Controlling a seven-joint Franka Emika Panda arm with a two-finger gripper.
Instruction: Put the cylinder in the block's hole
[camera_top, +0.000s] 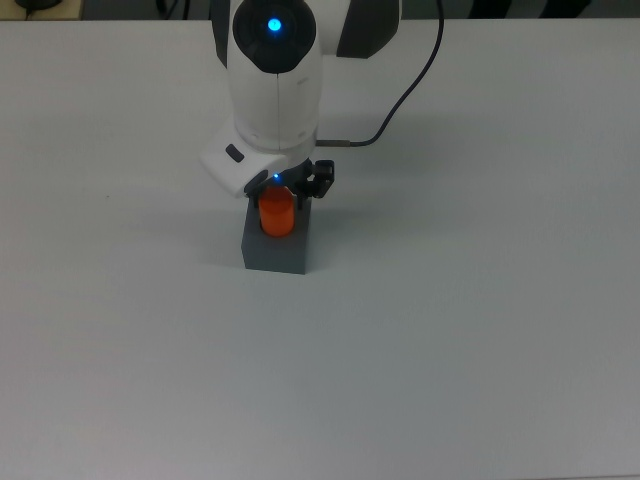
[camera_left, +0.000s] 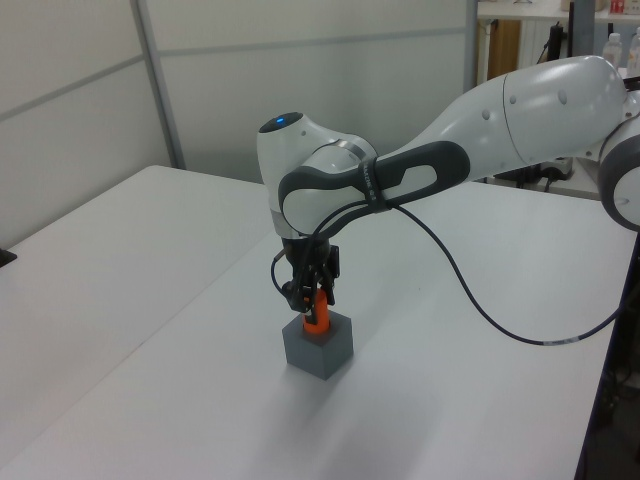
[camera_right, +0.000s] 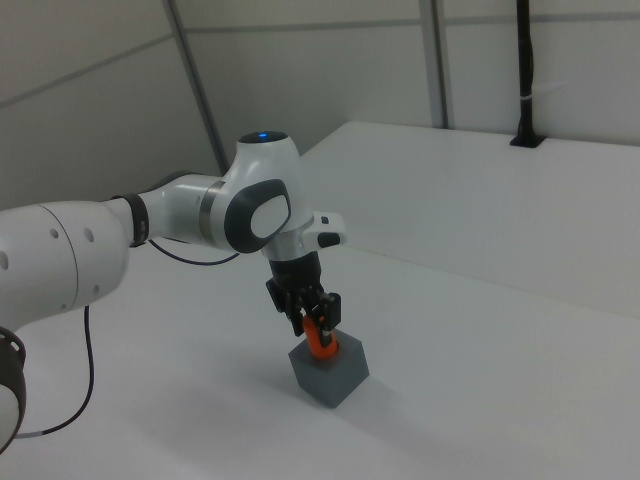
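Table: a plain white matte tabletop (camera_top: 480, 330) carries only the block; nothing else lies near it.
Block: the grey matte cube (camera_top: 274, 252) (camera_left: 318, 349) (camera_right: 331, 374) sits on the table directly under the arm's wrist.
Cylinder: the small bright orange smooth-sided cylinder (camera_top: 277, 216) (camera_left: 317, 320) (camera_right: 320, 343) stands upright on the block's top face, its lower end at the centre where the hole is; the hole itself is hidden by the cylinder.
Claw: the black two-finger gripper (camera_top: 284, 194) (camera_left: 316, 293) (camera_right: 314, 318) is half open around the cylinder's upper part, one finger on each side.
Cable: a black cable (camera_top: 410, 80) runs from the wrist away across the table, clear of the block.
Obstruction: in the top view the white wrist housing (camera_top: 272, 90) covers the gripper's upper part and the block's far edge.
Top view only: the cylinder's near side and the block's near face.
Left view and right view only: the cylinder's height above the block and the gripper fingers reaching down to it; grey wall panels (camera_left: 330, 80) behind.
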